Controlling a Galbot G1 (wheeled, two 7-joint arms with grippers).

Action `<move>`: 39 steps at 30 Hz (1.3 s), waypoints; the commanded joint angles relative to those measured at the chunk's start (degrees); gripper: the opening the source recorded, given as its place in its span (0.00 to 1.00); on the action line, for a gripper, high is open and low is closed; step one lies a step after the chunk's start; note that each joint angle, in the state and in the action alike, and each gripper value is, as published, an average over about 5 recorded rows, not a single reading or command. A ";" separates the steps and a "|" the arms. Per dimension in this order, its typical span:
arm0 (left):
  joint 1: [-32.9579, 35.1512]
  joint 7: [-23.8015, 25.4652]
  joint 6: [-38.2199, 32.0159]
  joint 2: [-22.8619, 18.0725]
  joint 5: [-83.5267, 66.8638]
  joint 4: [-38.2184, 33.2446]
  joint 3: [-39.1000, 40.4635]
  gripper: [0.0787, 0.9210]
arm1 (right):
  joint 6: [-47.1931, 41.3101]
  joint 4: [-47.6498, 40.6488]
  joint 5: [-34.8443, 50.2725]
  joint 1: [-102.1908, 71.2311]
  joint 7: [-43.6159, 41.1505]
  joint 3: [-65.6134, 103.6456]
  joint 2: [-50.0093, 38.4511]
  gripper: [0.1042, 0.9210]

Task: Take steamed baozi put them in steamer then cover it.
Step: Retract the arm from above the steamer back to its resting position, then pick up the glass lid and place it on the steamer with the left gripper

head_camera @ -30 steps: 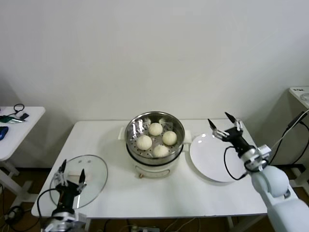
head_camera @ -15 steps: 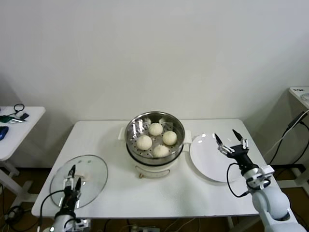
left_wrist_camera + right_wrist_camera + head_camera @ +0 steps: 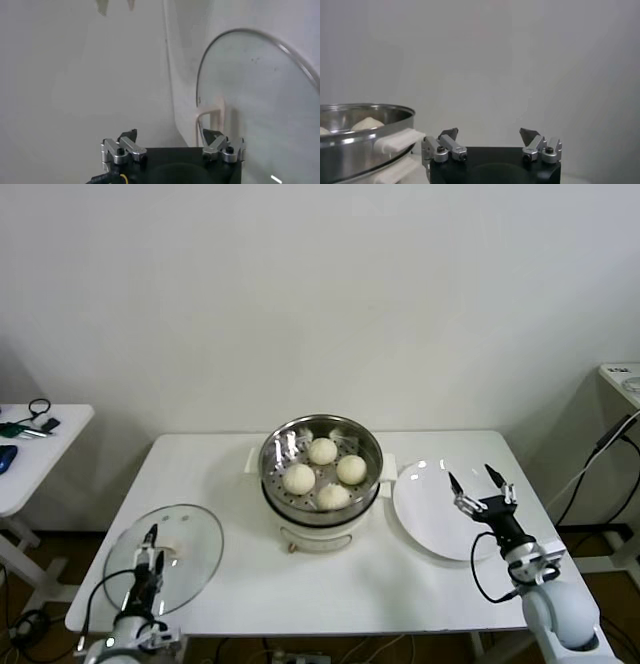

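The cover (image 3: 164, 557) lies flat on the table's (image 3: 240, 584) front left corner, its white bar handle just ahead of the left gripper (image 3: 152, 547), which hovers low over the near rim with fingers spread and nothing between them. Further right, between the two grippers, the steamer (image 3: 320, 476) stands uncovered with four steamed baozi (image 3: 323, 472) on its perforated tray. The white plate (image 3: 440, 509) sits beside it. The right gripper (image 3: 481, 488) is released, empty, above the plate's right edge, forearm angled up from the table's front corner.
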 commanded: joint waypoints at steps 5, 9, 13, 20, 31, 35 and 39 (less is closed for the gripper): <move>-8.63 -1.43 -0.90 2.05 -0.84 8.98 0.24 0.88 | 0.48 -0.70 -1.44 -0.93 -0.24 0.43 0.95 0.88; -9.23 -2.17 -1.24 2.45 -2.02 9.88 0.61 0.88 | 0.75 -1.05 -2.07 -1.01 -0.34 0.49 1.35 0.88; -9.64 -2.30 -2.35 2.53 -2.59 10.87 0.64 0.87 | 1.01 -1.29 -2.74 -1.04 -0.43 0.42 1.95 0.88; -9.45 -2.13 -3.44 2.57 -3.17 11.15 0.63 0.69 | 1.24 -1.42 -3.55 -1.06 -0.56 0.26 2.75 0.88; -8.17 -2.59 -3.70 3.12 -6.08 8.20 0.85 0.31 | 1.50 -1.75 -4.00 -1.04 -0.58 0.54 2.92 0.88; -7.29 -2.85 -3.24 3.79 -7.66 5.29 1.25 0.18 | 1.63 -1.76 -4.50 -0.94 -0.62 0.61 2.92 0.88; -6.02 -2.87 -2.42 4.43 -8.83 1.77 1.61 0.09 | 1.75 -1.84 -4.70 -0.88 -0.72 0.62 2.91 0.88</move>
